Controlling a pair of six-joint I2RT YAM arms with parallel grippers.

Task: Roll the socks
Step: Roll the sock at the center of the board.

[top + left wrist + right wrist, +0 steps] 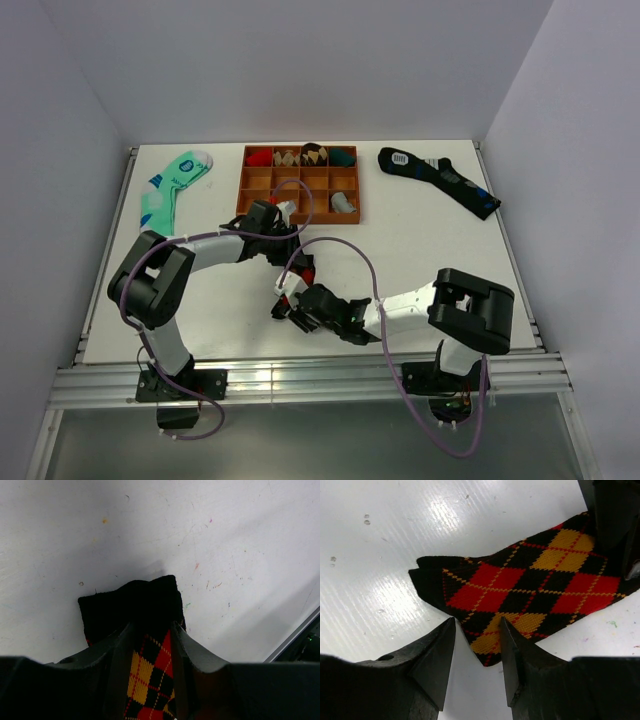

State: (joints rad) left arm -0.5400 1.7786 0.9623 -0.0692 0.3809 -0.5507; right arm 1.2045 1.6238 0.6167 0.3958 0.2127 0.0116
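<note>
- Argyle sock (530,590), black with red and orange diamonds, lies on the white table (450,260) near its middle, between the two grippers and on the near side of the wooden tray (300,216).
- We see the left gripper (152,625) low over one end. Its jaws stand partly apart, patterned fabric fills the gap, and a plain black end sticks out past the fingertips. Whether it pinches the fabric or only presses on it, we cannot tell.
- We see the right gripper (477,621) at the other end, jaws parted and holding nothing, with a corner of the sock showing in the gap.
- We find a mint green sock (175,190) left of the tray and a dark navy sock (440,180) right of it.
</note>
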